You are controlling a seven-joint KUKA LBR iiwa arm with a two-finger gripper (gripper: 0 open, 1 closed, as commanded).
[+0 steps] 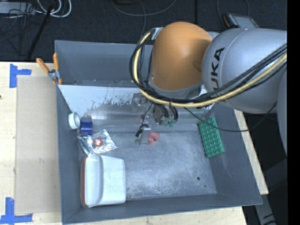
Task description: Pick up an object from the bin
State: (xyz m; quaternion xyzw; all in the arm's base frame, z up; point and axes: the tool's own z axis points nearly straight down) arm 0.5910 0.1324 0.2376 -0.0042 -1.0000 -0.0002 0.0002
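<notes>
My gripper (141,133) hangs low over the middle of the bin, beneath the arm's orange cover. A small pink block (153,137) lies on the floor just to its right, close to the tip or touching it; nothing shows in its grasp. A clear plastic bottle (110,115) with a white cap and a blue label lies on its side to the left, its far end reaching up to the gripper.
A crumpled clear wrapper (98,143) with something red inside lies left of centre. A white rectangular tub (104,180) fills the front left corner. A green studded plate (211,137) leans at the right wall. The arm overhangs the back right.
</notes>
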